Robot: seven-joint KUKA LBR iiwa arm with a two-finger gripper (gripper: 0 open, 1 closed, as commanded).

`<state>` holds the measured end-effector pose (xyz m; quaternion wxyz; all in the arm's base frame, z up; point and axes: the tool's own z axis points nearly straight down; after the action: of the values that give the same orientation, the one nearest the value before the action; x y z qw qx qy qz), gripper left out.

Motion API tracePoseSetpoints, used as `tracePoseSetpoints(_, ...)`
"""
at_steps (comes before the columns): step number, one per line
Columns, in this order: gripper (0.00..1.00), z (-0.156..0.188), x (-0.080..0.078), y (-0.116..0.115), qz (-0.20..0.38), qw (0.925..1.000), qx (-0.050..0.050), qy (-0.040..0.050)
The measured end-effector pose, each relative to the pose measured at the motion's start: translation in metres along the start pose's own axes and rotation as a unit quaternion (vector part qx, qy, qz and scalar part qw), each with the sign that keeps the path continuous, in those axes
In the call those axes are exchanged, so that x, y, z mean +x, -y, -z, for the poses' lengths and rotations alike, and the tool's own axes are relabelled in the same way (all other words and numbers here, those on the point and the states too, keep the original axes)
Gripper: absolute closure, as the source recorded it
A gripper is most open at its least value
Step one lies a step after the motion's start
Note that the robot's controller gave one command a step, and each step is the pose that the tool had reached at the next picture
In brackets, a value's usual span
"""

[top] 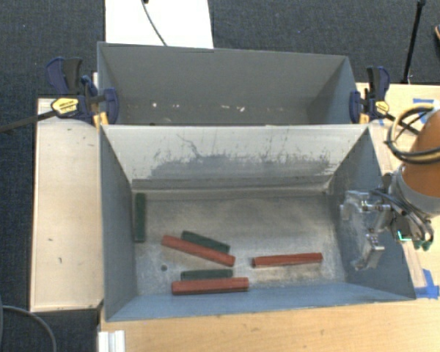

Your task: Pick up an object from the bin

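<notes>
My gripper (358,233) hangs over the bin's right sloping wall, open, with nothing between its fingers. Nearest to it is a long red bar (287,259) lying flat on the bin floor, a little to its left and apart from it. Further left, a second red bar (198,250) lies slanted, with a dark green bar (205,240) right behind it.
Near the bin's front wall a dark green bar (206,274) lies beside a third red bar (210,287). One more green bar (139,217) lies along the left wall. The arm with its orange cover and cables stands at the right rim.
</notes>
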<state>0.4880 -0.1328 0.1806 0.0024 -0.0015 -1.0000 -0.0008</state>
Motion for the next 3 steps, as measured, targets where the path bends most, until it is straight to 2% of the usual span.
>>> tracePoseSetpoints(1, 0.00, -0.111, 0.005, -0.076, 0.019, 0.9998, 0.000, 0.0030)
tracePoseSetpoints(2, 1.00, -0.109, 0.005, -0.072, 0.021, 0.9998, 0.001, 0.0042)
tracePoseSetpoints(3, 1.00, -0.016, -0.003, -0.030, 0.025, 0.9997, 0.002, 0.0078)
